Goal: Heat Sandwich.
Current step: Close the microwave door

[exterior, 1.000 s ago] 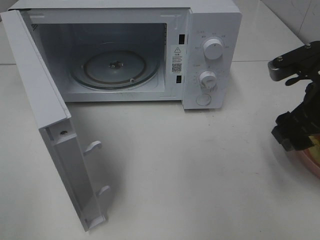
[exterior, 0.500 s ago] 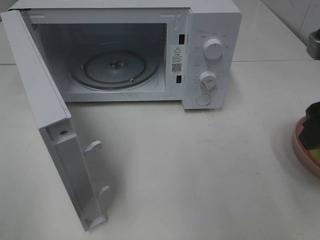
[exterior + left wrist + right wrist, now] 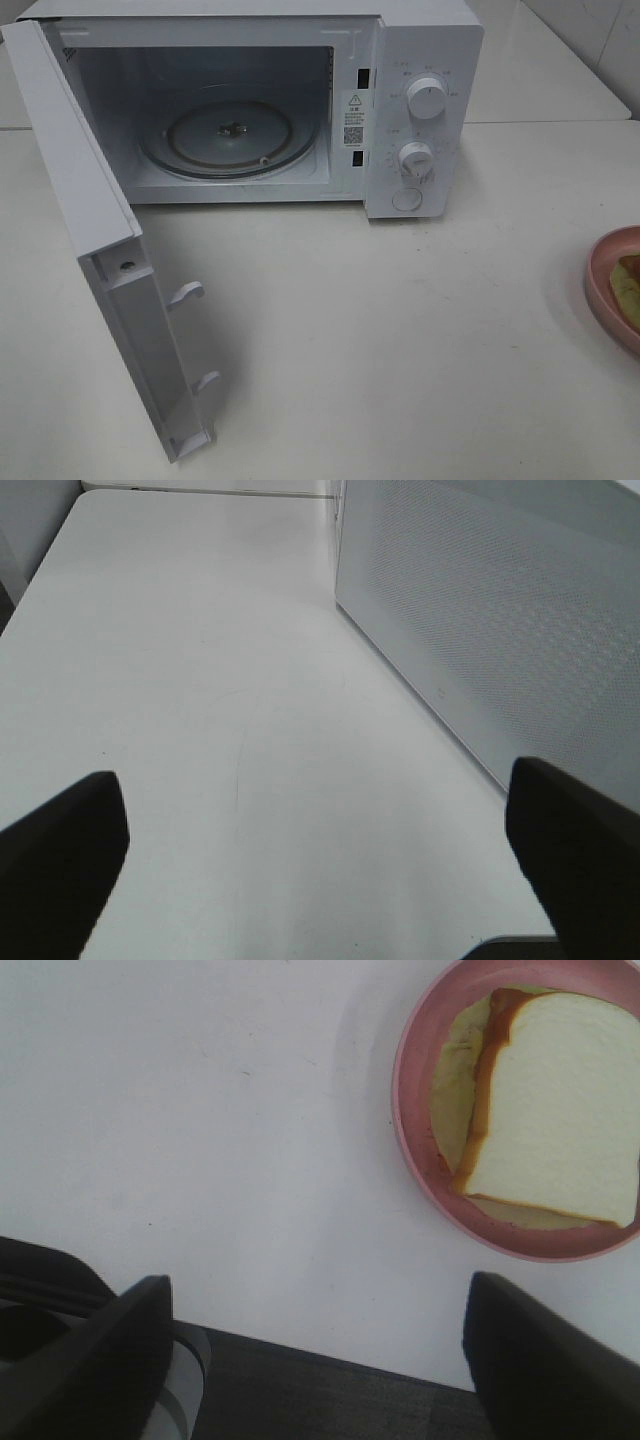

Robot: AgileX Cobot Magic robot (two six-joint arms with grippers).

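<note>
The sandwich (image 3: 560, 1100), pale bread with an orange-brown crust and yellow-green filling, lies on a round pink plate (image 3: 415, 1110). In the high view only a sliver of the sandwich (image 3: 630, 282) and of the plate (image 3: 600, 290) shows at the right edge. The white microwave (image 3: 425, 60) stands at the back with its door (image 3: 95, 240) swung wide open and its glass turntable (image 3: 230, 135) bare. My right gripper (image 3: 320, 1360) is open and empty, above the table beside the plate. My left gripper (image 3: 320, 870) is open and empty next to a perforated white microwave panel (image 3: 500, 610). Neither gripper shows in the high view.
The open door juts forward over the left part of the white table (image 3: 400, 340). Two knobs (image 3: 427, 98) and a button sit on the microwave's right panel. A tiled wall (image 3: 600, 30) rises at the back right.
My right arm has drawn away to the right and left the high view. The pink plate and the sandwich, which it covered before, now show at the right edge.
</note>
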